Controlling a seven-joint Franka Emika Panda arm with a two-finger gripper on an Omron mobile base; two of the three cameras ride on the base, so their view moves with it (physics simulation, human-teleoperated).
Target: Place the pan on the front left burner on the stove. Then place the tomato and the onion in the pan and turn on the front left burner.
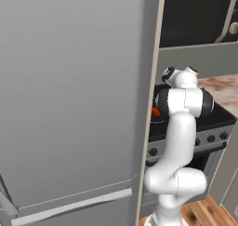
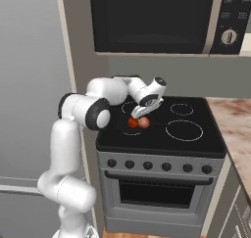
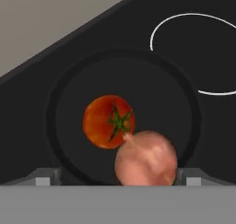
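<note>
The black pan sits on the stove at its front left, covering the front left burner. Inside it lie the red tomato with its green stem up and the paler brownish onion, touching each other. From the right base view, the tomato and onion rest side by side under my hand. My gripper hangs open just above the onion, its fingertips wide apart and clear of it. The tomato peeks out behind my arm in the left base view.
A large white burner ring lies to the right of the pan, smaller rings behind. Black knobs line the stove's grey front. A tall grey fridge stands to the left, a microwave overhead, and a counter to the right.
</note>
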